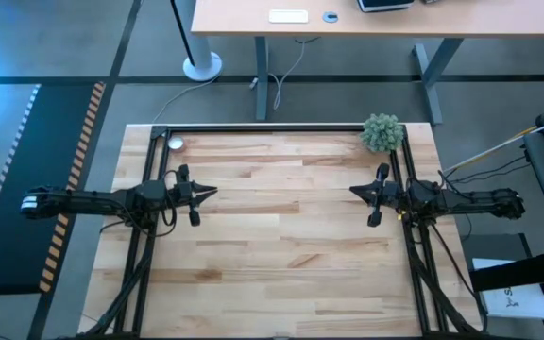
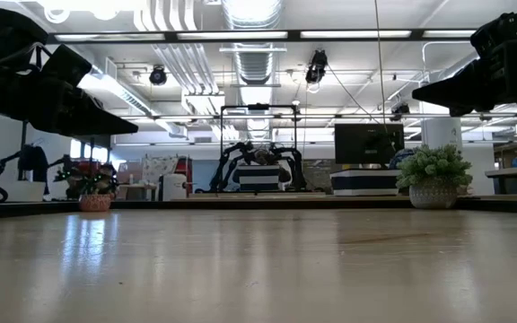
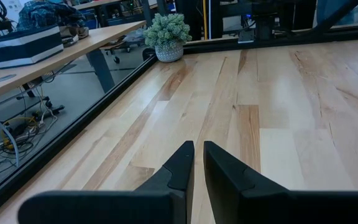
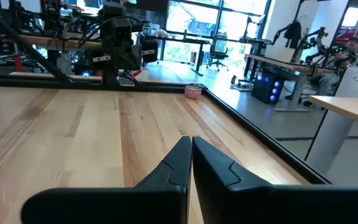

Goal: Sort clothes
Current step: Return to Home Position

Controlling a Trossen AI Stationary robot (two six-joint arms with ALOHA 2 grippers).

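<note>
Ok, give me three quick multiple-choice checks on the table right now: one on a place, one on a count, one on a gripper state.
1. Where does the small fuzzy green plant in its pale pot stand?
A. far corner on the right arm's side
B. table middle
C. near edge on the left arm's side

2. How many garments lie on the light wooden table?
A. two
B. none in view
C. five

3. How are the right gripper fingers?
A. wide open
B. shut on cloth
C. shut, empty

Answers: 1 A, the high view shows it at that corner. 2 B, only bare planks show. 3 C, fingertips meet with nothing between; the left gripper holds nothing either.
</note>
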